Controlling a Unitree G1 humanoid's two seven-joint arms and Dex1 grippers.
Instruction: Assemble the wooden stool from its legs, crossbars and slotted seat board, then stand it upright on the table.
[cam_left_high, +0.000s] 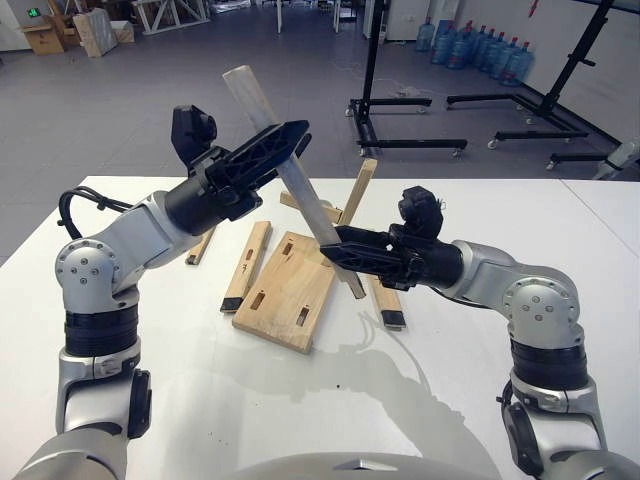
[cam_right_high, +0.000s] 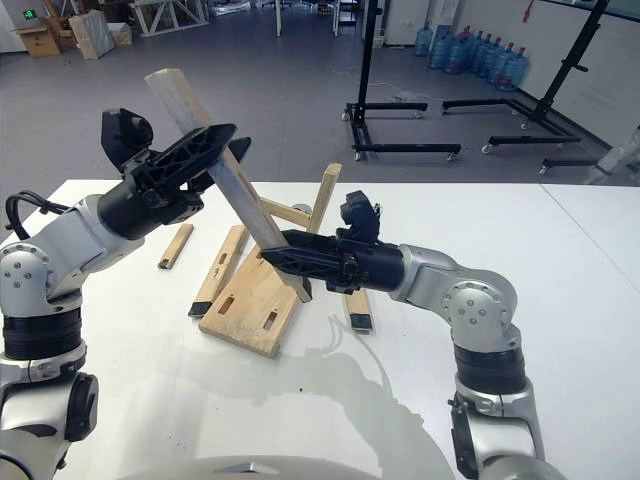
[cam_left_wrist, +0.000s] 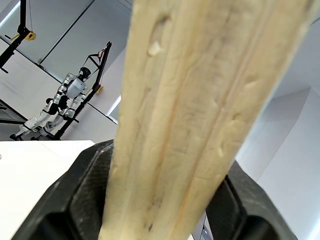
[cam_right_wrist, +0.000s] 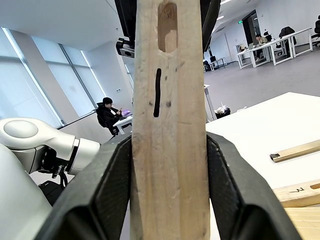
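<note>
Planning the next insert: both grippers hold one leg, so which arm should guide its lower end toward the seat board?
Left, probably. The right gripper clamps the wooden leg near its lower end, close to the slotted seat board; the left gripper holds it much higher up.

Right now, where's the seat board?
The seat board lies on the table, centre of the eye views, under the leg gripped by left hand and right hand, a slotted bar at its left.
</note>
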